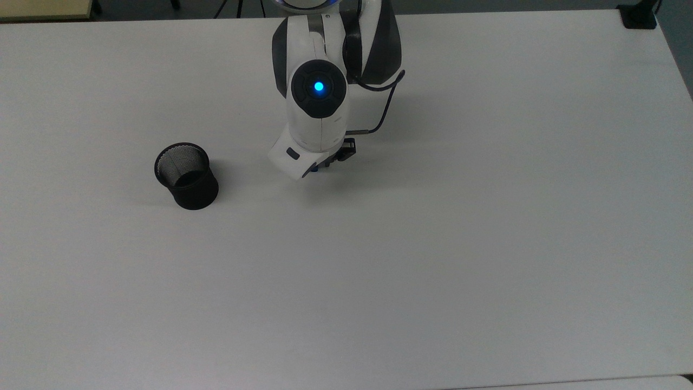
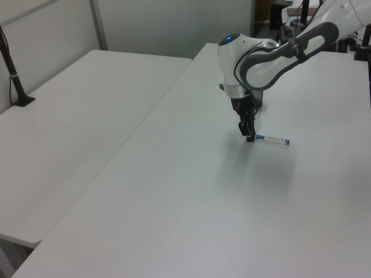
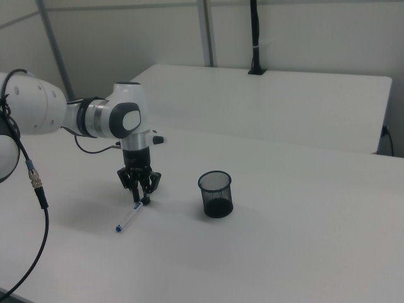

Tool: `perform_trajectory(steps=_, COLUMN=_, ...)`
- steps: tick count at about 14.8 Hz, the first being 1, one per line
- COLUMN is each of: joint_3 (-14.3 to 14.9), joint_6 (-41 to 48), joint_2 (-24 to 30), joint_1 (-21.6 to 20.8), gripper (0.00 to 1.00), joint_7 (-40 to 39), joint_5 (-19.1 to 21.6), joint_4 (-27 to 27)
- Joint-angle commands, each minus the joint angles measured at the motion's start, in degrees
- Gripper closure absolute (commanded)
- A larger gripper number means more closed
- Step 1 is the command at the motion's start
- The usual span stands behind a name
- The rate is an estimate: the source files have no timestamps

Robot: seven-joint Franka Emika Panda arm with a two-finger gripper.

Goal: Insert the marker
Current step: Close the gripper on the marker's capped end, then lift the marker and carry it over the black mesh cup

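The marker (image 3: 128,218), white with blue ends, lies flat on the white table (image 3: 284,252). In the left view the marker (image 2: 272,139) stretches rightwards from the fingers. My gripper (image 3: 141,199) points straight down over the marker's capped end, open, with one fingertip on each side of the cap just above the tabletop. The left view has the gripper (image 2: 249,135) low at that same end. In the top view the arm's wrist (image 1: 316,130) covers the marker. The black mesh cup (image 3: 216,194) stands upright and apart, to the right view's right of the gripper.
The mesh cup (image 1: 187,176) sits to the top view's left of the arm. A black cable (image 1: 385,105) loops off the wrist. A second white table (image 2: 75,110) stands alongside with a gap between. A black post (image 3: 255,38) rises from a far table.
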State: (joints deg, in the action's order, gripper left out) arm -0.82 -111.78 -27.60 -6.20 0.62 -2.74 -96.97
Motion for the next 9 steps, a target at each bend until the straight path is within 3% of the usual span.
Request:
perform_trajectory(steps=1, joint_3=0.3, joint_6=-1.7, joint_2=0.5, joint_1=-0.6, gripper=0.79, joint_7=0.8, joint_5=1.2, joint_4=-1.1)
perform_trajectory(steps=4, joint_3=0.3, joint_6=-1.1, joint_2=1.1, joint_1=-0.5, gripper=0.91, joint_7=0.8, joint_5=1.3, joint_4=-0.9)
perform_trajectory(steps=9, joint_3=0.9, joint_6=0.2, joint_2=5.4, joint_1=0.0, gripper=0.93, joint_7=0.4, joint_5=1.2, joint_4=-0.5)
